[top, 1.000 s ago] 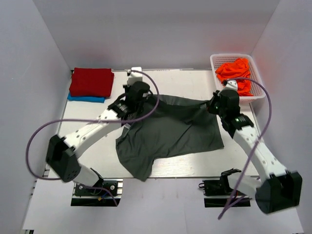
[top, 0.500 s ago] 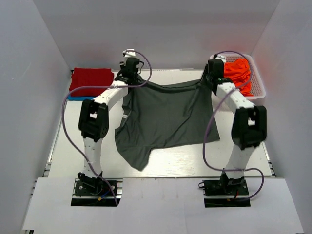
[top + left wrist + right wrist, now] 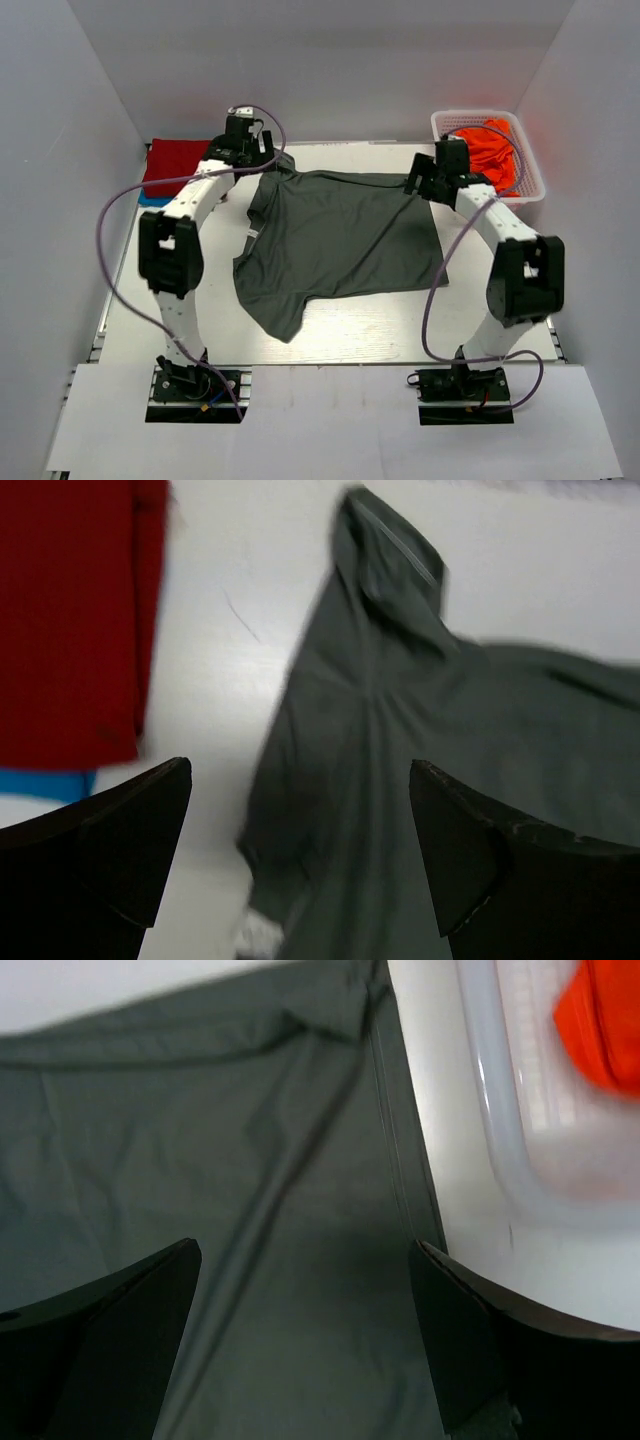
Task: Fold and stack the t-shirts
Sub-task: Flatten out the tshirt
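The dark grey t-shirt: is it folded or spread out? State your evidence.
Spread out. The dark grey t-shirt lies open and mostly flat across the table, wrinkled but with no half folded over.

Left arm (image 3: 190, 205): we reach far forward.
Left gripper (image 3: 300, 770): we hold jaws apart.
Right arm (image 3: 490, 215): reaching forward too.
Right gripper (image 3: 305, 1245): jaws apart, seemingly; view blurred.

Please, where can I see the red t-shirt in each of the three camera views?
Top external: the red t-shirt lies folded at the table's far left corner.
Left wrist: upper left, the edge of a blue t-shirt below it.
Right wrist: not in it.
Shared landmark: the grey t-shirt.
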Motion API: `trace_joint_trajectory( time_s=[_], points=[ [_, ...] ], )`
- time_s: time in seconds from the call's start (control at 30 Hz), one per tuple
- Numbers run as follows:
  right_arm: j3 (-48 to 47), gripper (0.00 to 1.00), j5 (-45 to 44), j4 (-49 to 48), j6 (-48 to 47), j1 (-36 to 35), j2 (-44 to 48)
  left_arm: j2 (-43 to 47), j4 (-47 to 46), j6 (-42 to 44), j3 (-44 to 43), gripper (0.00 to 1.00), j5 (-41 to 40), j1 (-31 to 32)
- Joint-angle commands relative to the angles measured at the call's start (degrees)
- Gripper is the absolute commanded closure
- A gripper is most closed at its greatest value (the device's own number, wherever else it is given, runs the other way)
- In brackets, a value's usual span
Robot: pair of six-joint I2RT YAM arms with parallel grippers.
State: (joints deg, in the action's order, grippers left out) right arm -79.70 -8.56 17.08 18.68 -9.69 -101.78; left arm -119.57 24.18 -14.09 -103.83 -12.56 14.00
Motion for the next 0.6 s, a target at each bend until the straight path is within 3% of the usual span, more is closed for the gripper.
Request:
trace_joint_trajectory(
  time_s=[0.0,0.13,0.3,0.43,0.57],
  points=[
    [6.5,0.1,-0.9,3.9,4.6,0.5,9.7,14.4,7.9,-3.7,8.1,0.0,12.4,2.4],
    [16.1,0.1,-2.1,10.4,9.9,1.2,14.5,24.9,11.8,-7.6,25.6,0.0,22.3,5.4],
    [25.0,0.1,2.7,11.8,9.2,1.8,20.9,36.0,18.6,-10.7,39.5,0.0,31.8,12.6],
    [29.2,0.1,2.8,11.7,8.2,1.7,24.5,38.6,21.0,-15.0,45.6,0.0,31.8,20.5],
    [32.1,0.11,3.3,10.8,8.7,1.6,26.3,35.4,23.9,-15.5,46.8,0.02,25.7,27.1]
  ],
)
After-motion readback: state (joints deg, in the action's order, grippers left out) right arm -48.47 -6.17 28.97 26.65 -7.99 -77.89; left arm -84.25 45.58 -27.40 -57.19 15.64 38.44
